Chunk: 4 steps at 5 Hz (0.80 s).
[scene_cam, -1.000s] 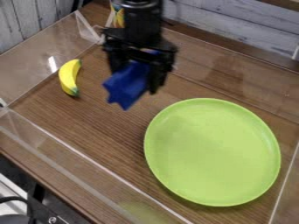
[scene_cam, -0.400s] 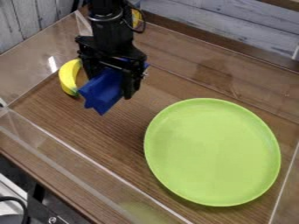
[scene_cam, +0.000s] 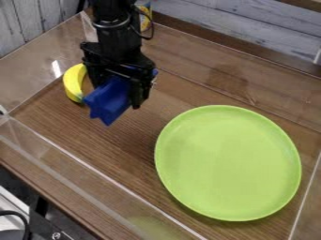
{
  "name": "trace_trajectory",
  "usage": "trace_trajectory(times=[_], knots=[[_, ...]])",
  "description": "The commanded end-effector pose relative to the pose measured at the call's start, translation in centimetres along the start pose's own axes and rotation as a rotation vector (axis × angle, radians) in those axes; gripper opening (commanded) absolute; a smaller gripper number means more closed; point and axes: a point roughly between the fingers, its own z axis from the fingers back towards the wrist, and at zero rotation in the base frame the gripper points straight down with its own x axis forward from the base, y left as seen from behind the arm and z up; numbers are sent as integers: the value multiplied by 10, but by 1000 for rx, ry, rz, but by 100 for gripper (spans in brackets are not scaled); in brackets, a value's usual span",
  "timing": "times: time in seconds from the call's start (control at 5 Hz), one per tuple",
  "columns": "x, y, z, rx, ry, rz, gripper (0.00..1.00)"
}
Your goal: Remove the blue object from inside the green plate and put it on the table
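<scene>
The blue object [scene_cam: 108, 101] is a deep-blue blocky lump held between my gripper's fingers, low over the table [scene_cam: 189, 89] to the left of the green plate [scene_cam: 228, 161]. My gripper [scene_cam: 116, 86] is black, points down and is shut on the blue object. I cannot tell whether the object's lower end touches the wood. The green plate lies flat at the right front with nothing in it.
A yellow banana [scene_cam: 75, 82] lies just left of the gripper, partly hidden behind it. Clear acrylic walls [scene_cam: 51, 155] edge the table at the left and front. A white plank wall stands at the back.
My gripper has carried the blue object leftward, away from the plate and toward the banana, then lowered it slightly. The plate and banana have not moved.
</scene>
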Motion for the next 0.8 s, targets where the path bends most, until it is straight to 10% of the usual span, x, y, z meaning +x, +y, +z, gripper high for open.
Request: trace_trajectory(times=[0.0,0.6], knots=[[2,4,3,5,-26,-1,100],[5,9,-10,1,-30,-11,100]])
